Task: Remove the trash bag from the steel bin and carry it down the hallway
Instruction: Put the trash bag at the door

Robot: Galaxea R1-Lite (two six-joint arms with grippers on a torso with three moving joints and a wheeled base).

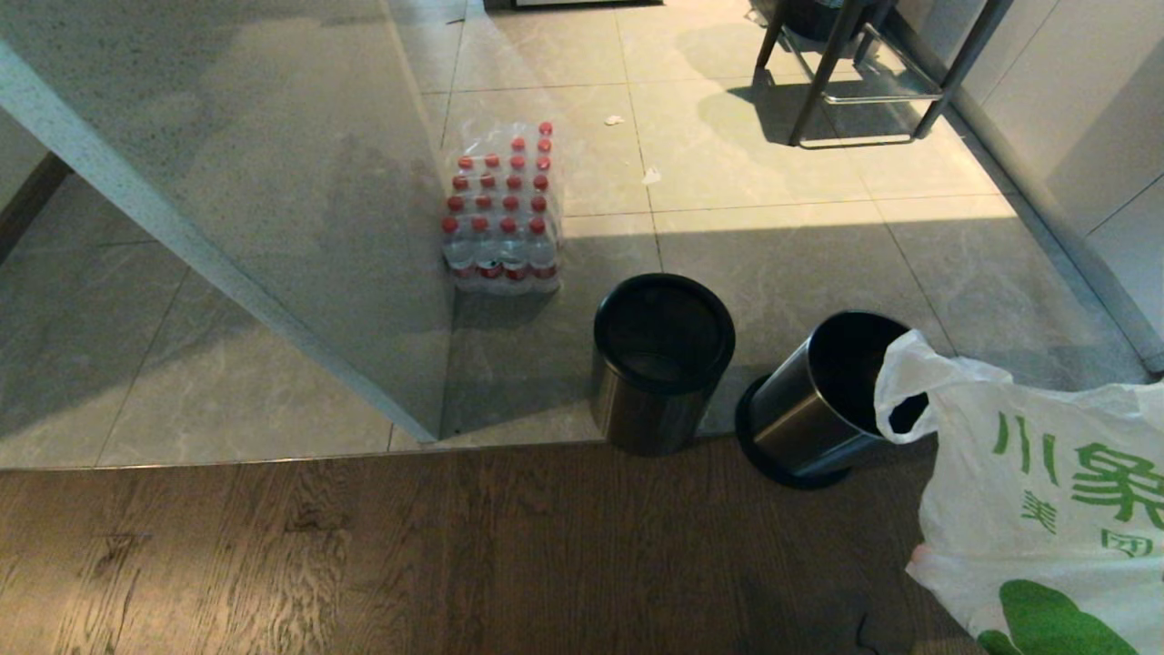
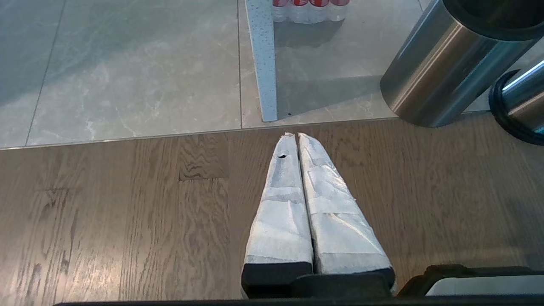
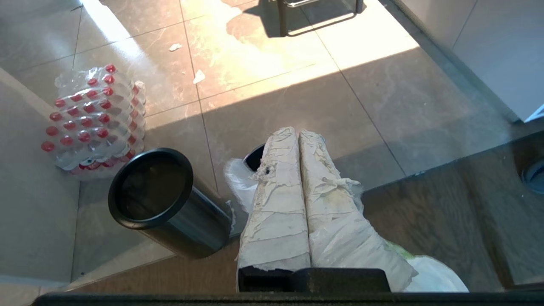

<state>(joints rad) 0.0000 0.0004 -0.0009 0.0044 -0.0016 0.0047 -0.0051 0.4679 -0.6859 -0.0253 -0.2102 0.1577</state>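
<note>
Right gripper point(image 3: 297, 134): in the right wrist view, the tape-wrapped fingers are seen pressed together, with thin white plastic bunched beneath and beside them; the film is judged to be pinched between them.

Head view, bag: the trash bag point(image 1: 1046, 491) is seen hanging at about 4 o'clock, clear of the steel bin point(image 1: 823, 405); one loop handle overlaps the bin's mouth. No gripper is seen in this view.

Head view, bins: the steel bin stands upright, its open mouth facing up, its black base band on the wood floor point(image 1: 364, 555). A second bin point(image 1: 662, 359) stands upright just beside it at 9 o'clock.

Head view, route: the hallway point(image 1: 773, 200) lies at 12 o'clock, beyond a bottle pack point(image 1: 502, 214).

Left wrist view: the left gripper point(image 2: 291, 136) is closed on nothing, above the wood floor, well apart from the bag.

Right wrist view: the bag is seen under the fingers, toward the camera; the second bin lies at 8 o'clock.

Deciding relation: the bag hangs below the right gripper, its long axis vertical; the right arm is nearer.
</note>
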